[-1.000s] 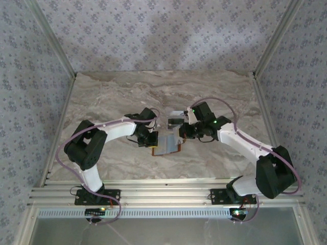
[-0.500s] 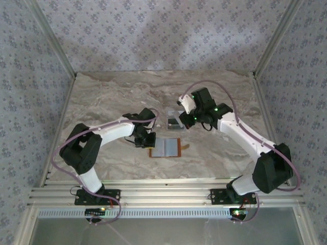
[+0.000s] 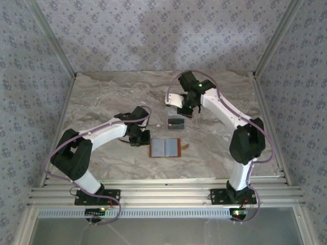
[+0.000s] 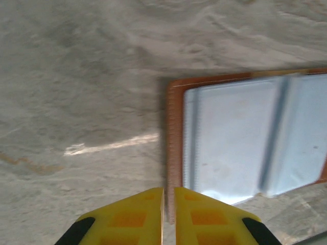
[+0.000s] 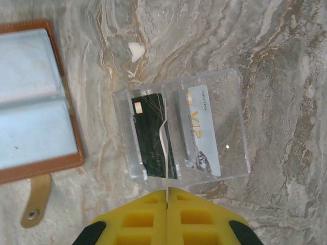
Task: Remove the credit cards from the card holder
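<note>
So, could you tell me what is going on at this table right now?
Two robot arms are emptying a card holder. It lies open on the table. The dark card and the silvery card lie side by side in a clear tray just beyond it. The right pincer hovers shut over the tray. The left pincer sits at the card holder's edge with its jaws nearly together.
</note>
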